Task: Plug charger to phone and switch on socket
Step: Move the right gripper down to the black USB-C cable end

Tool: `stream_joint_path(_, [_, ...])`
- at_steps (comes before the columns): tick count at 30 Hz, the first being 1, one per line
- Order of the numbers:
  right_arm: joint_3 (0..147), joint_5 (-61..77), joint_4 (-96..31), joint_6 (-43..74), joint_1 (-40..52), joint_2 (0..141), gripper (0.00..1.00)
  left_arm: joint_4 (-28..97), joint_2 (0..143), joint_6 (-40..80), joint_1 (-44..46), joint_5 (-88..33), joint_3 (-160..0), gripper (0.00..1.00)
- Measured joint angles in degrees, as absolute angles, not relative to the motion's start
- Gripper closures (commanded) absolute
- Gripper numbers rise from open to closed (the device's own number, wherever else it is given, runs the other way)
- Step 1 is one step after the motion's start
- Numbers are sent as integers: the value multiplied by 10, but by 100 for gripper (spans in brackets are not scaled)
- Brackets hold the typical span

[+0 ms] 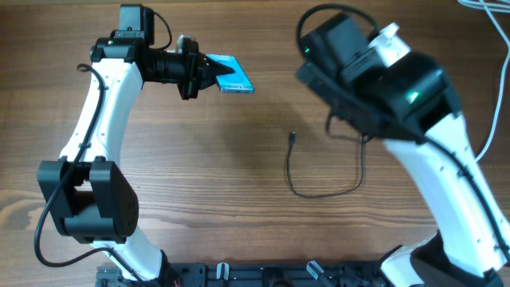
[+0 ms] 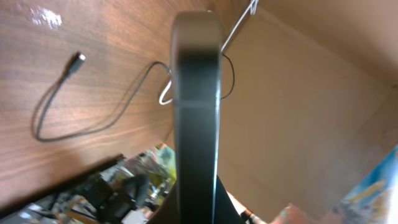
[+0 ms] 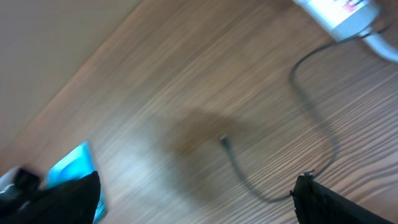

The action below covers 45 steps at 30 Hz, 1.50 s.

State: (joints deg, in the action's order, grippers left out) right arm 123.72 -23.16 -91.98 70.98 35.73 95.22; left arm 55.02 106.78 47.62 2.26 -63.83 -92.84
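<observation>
My left gripper (image 1: 213,72) is shut on the phone (image 1: 237,80) and holds its cyan-blue screen tilted above the table at the back left. In the left wrist view the phone (image 2: 196,93) shows edge-on as a dark slab between my fingers (image 2: 196,210). The charger (image 1: 292,139) lies loose mid-table, its thin black cable looping toward the right arm; it also shows in the left wrist view (image 2: 77,61) and the right wrist view (image 3: 224,142). My right gripper (image 3: 199,202) is open and empty, high above the charger. The socket (image 3: 341,14) lies beyond it, mostly hidden under the right arm in the overhead view.
The socket's thick white lead (image 1: 500,76) runs along the table's right edge. A brown cardboard wall (image 2: 298,112) stands behind the table. The arm bases and a black rail (image 1: 263,275) sit at the front edge.
</observation>
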Motion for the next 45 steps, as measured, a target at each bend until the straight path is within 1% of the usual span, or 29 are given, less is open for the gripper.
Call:
stream_joint_path(3, [1199, -180, -922, 569, 269, 953, 0, 558, 1068, 429, 23, -630, -928, 96])
stream_joint_path(4, [1175, -169, -920, 541, 244, 954, 0, 563, 1068, 422, 23, -631, -928, 96])
stream_joint_path(6, [1129, -159, -909, 514, 211, 955, 0, 566, 1068, 416, 23, -648, -928, 96])
stream_joint_path(9, [1039, -152, -877, 495, 183, 955, 0, 565, 1068, 409, 23, -715, -928, 96])
stream_joint_path(13, [932, -142, -820, 491, 182, 956, 0, 566, 1068, 408, 23, -781, -928, 96])
stream_joint_path(19, [817, 12, -700, 486, 182, 958, 0, 583, 1068, 408, 23, -805, -928, 96])
stream_joint_path(23, [797, 67, -690, 487, 182, 958, 1, 583, 1068, 408, 23, -807, -928, 96])
stream_joint_path(24, [797, 79, -688, 486, 182, 958, 11, 583, 1068, 408, 23, -807, -928, 96])
stream_joint_path(25, [797, 90, -684, 486, 182, 958, 19, 583, 1068, 408, 23, -807, -928, 96])
stream_joint_path(26, [797, 96, -680, 483, 182, 958, 20, 583, 1068, 408, 23, -807, -928, 96])
stream_joint_path(28, [797, 114, -668, 483, 182, 958, 17, 592, 1068, 408, 23, -807, -928, 96])
stream_joint_path(29, [797, 119, -666, 483, 182, 958, 5, 592, 1068, 408, 23, -807, -928, 96])
stream_joint_path(30, [797, 121, -665, 481, 182, 958, 0, 592, 1068, 408, 23, -807, -928, 96])
stream_joint_path(35, [796, 129, -634, 419, 202, 958, 1, 592, 1068, 408, 23, -806, -928, 96])
stream_joint_path(39, [796, 131, -624, 400, 225, 969, 0, 592, 1068, 407, 23, -806, -928, 96])
stream_joint_path(41, [796, 131, -619, 381, 229, 982, 2, 592, 1068, 408, 23, -806, -928, 96])
stream_joint_path(43, [796, 131, -608, 379, 229, 989, 3, 592, 1068, 408, 23, -806, -928, 96])
stream_joint_path(45, [796, 131, -606, 383, 229, 994, 8, 592, 1068, 408, 23, -806, -928, 96])
